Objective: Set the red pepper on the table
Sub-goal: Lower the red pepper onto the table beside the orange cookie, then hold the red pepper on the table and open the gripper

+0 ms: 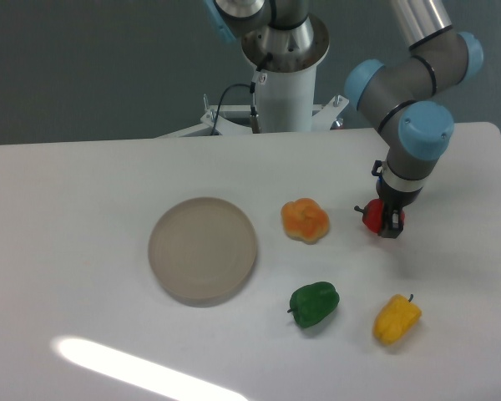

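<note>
Pincer (387, 220) grips the red pepper (372, 217) above the white table (83, 192), against a dark grey wall (92, 67).

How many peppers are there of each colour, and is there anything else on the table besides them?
Red pepper, held in the gripper: 1
Orange-brown bread roll: 1
Green pepper: 1
Yellow pepper: 1
Round plate: 1
Total: 5 things, 3 of them peppers, on the white table.

Glossy red pepper (371, 216), matt white table (83, 192), matt beige plate (202, 249)
</note>
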Robot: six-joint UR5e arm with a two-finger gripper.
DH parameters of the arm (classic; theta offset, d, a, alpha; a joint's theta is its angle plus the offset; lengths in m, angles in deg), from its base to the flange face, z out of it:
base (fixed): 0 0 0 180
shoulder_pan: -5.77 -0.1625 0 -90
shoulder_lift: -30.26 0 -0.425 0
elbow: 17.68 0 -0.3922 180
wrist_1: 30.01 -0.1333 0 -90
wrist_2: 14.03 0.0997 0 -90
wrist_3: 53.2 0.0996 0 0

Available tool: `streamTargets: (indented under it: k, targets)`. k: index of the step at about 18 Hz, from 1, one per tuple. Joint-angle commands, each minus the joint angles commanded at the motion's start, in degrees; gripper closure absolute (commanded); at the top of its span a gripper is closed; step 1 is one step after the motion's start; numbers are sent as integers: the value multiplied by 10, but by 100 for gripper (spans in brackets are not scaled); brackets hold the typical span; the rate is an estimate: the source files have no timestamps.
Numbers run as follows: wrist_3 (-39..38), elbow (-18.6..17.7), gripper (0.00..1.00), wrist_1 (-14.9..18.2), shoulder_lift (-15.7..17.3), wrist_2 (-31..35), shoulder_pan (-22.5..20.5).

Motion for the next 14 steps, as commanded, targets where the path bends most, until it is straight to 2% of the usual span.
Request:
streamTargets:
  k: [2,14]
  targets:
    - [0,-5,42,-10,0,0,3]
    - [-13,-9,40,-15,-4,0,10]
